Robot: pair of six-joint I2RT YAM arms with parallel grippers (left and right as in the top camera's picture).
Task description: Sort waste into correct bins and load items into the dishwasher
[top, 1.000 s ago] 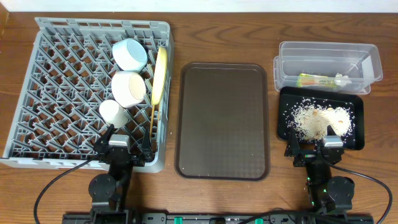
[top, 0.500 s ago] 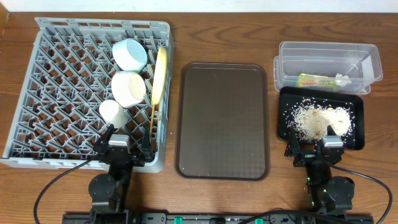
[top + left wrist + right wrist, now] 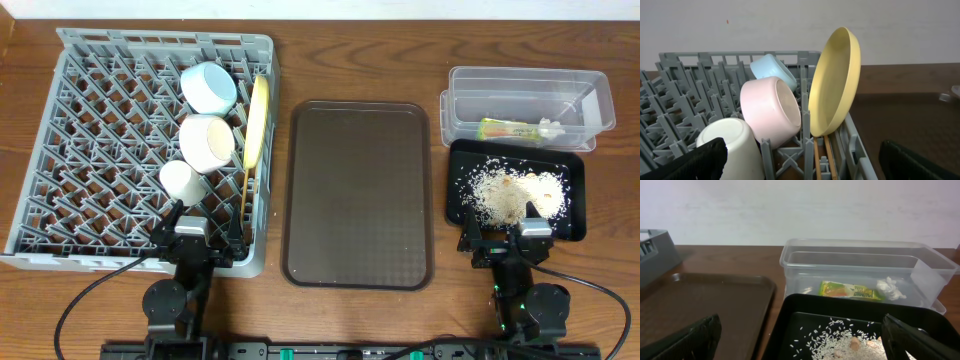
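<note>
Yellow plate [image 3: 835, 82] stands on edge in the grey rack [image 3: 685, 85], with the chopsticks [image 3: 818, 159] lying front-to-back under it. Wrapper [image 3: 852, 290] lies sideways in the clear tub [image 3: 865, 255], print unreadable. Left hand [image 3: 200, 228] and right hand [image 3: 505, 238] are both spread apart, empty.

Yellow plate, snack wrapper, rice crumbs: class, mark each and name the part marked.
yellow plate [image 3: 832, 85], left wrist view, middle of its broad face.
snack wrapper [image 3: 852, 290], right wrist view, its green middle.
rice crumbs [image 3: 510, 195], overhead view, centre of the pile.
</note>
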